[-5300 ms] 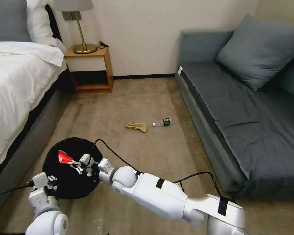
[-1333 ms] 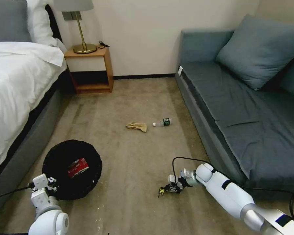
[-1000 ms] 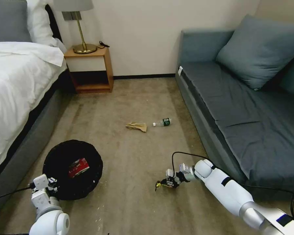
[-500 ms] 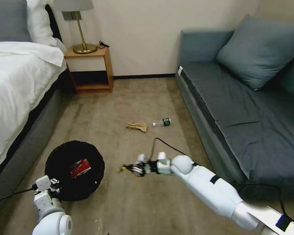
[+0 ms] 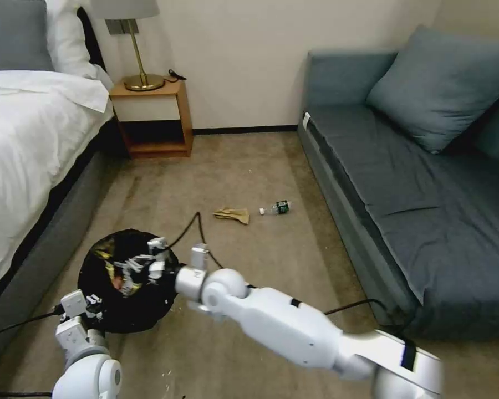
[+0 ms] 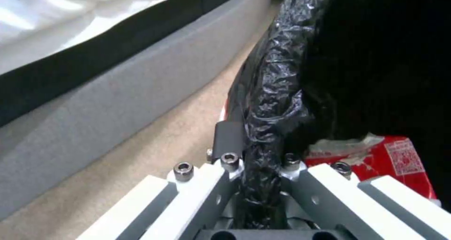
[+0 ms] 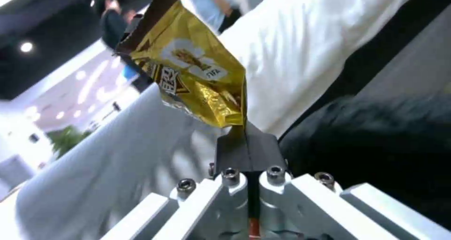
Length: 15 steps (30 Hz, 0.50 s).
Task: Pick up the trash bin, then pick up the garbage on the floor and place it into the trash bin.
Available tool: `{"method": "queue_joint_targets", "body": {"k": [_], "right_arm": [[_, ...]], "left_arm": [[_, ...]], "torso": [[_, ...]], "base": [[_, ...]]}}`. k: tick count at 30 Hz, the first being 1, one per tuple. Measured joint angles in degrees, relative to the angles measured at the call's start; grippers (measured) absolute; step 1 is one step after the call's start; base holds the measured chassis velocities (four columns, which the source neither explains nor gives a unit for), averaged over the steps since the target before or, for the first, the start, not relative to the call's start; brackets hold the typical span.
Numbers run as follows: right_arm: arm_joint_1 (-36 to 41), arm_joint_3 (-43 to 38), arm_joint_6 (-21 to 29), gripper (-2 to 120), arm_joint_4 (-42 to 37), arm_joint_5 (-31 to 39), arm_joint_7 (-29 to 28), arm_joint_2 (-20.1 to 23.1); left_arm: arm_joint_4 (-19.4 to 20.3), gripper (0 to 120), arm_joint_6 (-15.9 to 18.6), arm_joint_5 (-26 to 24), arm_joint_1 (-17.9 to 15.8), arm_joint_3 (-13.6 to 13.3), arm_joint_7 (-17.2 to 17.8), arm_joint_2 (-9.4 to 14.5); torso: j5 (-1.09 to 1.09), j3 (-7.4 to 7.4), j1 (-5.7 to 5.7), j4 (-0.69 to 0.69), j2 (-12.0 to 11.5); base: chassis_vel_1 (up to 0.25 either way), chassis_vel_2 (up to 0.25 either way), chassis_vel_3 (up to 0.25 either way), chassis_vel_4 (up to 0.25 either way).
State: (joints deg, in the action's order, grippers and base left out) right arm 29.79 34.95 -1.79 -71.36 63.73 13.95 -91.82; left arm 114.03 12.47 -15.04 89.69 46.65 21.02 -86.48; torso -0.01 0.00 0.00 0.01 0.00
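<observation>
Tan carpet (image 5: 244, 172) between bed (image 5: 27, 138), sofa (image 5: 405, 183)

The gold-brown snack wrapper (image 7: 192, 74), pinched at its lower corner by the right gripper (image 7: 247, 152), carries a small white oval badge reading "FIFA" beside a picture of a golden trophy; large dark characters lower on it are too creased to read. The red-and-white crumpled wrapper (image 6: 399, 162) inside the trash bin (image 6: 277, 92) bears a square code patch and fine print, none legible. The green label on the small clear bottle (image 5: 276, 208) cannot be read.
</observation>
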Motion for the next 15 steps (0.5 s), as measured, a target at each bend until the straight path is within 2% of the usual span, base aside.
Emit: {"method": "queue_joint_targets", "body": {"k": [8,11,14,15], "right_arm": [[0.8,-1.3,-4.9,0,8.3,-8.1,1.9,-0.7],[1.2,-1.3,-5.2,0,9.0,-10.0,2.5,-0.6],[2.0,-0.7,-6.4,0,10.1,-16.0,3.6,-0.5],[2.0,-0.7,-6.4,0,10.1,-16.0,3.6,-0.5]], "left_arm": [[0.8,1,0.0,-1.1,0.4,0.4,0.0,0.7],[0.8,1,0.0,-1.3,0.3,0.4,0.0,0.8],[0.8,1,-0.1,-1.6,0.3,0.3,0.0,0.8],[0.8,1,-0.1,-1.6,0.3,0.3,0.0,0.8]], "torso": [[0.0,0.0,0.0,-0.03,0.0],[0.0,0.0,0.0,-0.02,0.0],[0.0,0.0,0.0,-0.02,0.0],[0.0,0.0,0.0,-0.02,0.0]], "base": [[0.0,0.0,0.0,0.0],[0.0,0.0,0.0,0.0],[0.0,0.0,0.0,0.0],[0.0,0.0,0.0,0.0]]}}
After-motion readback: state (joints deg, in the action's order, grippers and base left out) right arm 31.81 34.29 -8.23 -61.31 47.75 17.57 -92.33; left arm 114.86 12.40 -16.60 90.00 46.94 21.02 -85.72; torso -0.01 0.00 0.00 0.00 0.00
